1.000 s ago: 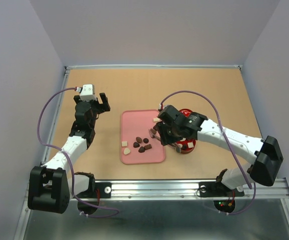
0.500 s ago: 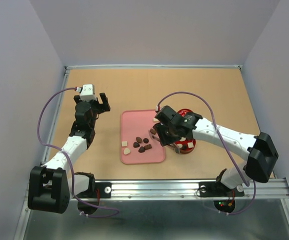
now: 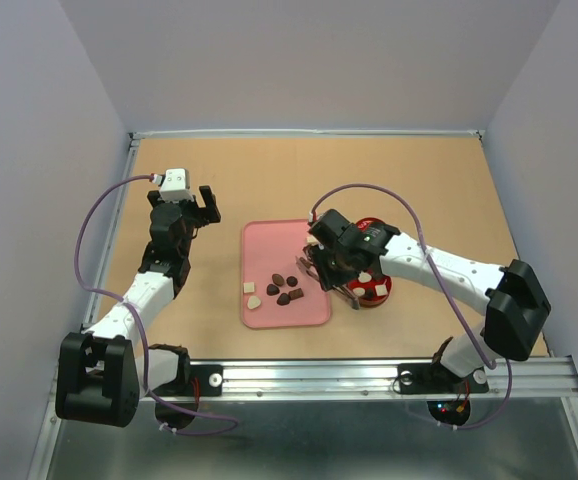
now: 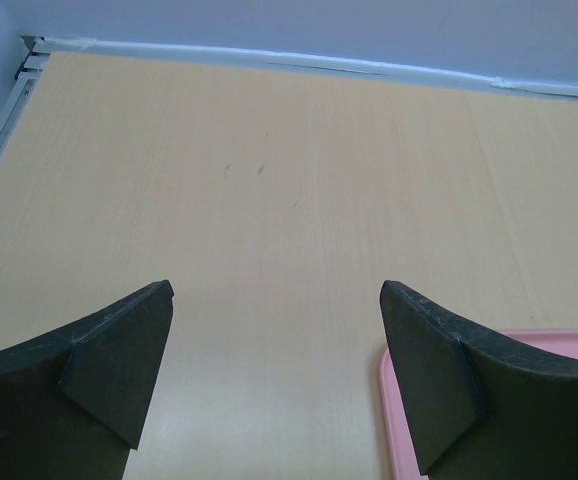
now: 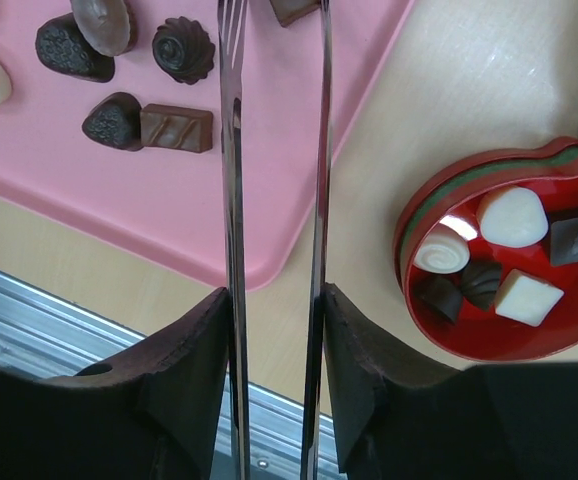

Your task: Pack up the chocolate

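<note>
Several small chocolates [image 3: 281, 288], dark brown and cream, lie on the pink tray [image 3: 269, 240]; the right wrist view shows them too [image 5: 147, 125]. More chocolates [image 5: 514, 215] sit in the open red tin [image 3: 376, 291] just right of the tray. My right gripper [image 3: 335, 268] is shut on metal tongs [image 5: 232, 150], whose two blades reach over the tray's right part. A brown piece [image 5: 291, 8] sits at the tong tips; whether it is gripped is unclear. My left gripper [image 3: 207, 200] is open and empty, left of the tray.
The tin's rim [image 5: 409, 250] stands right of the tongs. The tray's corner [image 4: 394, 400] shows by my left gripper's [image 4: 274, 340] right finger. The metal rail [image 3: 369, 375] runs along the near table edge. Walls close in the table at the back and sides.
My right arm has shifted a little down, carrying the tongs with it. The left arm has not moved.
</note>
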You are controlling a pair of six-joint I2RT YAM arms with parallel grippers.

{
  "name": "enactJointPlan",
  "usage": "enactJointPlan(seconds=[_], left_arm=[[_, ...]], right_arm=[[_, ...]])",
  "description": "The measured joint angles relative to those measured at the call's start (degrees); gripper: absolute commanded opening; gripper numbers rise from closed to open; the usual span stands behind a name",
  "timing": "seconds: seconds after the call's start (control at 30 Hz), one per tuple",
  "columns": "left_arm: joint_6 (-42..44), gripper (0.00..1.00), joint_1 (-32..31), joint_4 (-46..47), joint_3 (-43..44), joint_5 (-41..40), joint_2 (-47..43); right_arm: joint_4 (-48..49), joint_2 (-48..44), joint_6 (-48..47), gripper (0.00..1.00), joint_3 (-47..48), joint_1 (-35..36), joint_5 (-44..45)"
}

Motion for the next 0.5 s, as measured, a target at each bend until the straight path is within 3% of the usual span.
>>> enactJointPlan(seconds=[0.27,0.5], left_arm=[[0.0,0.96,0.0,0.0,0.0,0.0,0.0],[0.0,0.96,0.0,0.0,0.0,0.0,0.0]], right_arm=[[0.1,-0.6,0.5,0.30,0.0,0.0,-2.1],[-0.8,-6.4,2.3,0.28,0.0,0.0,-1.4]])
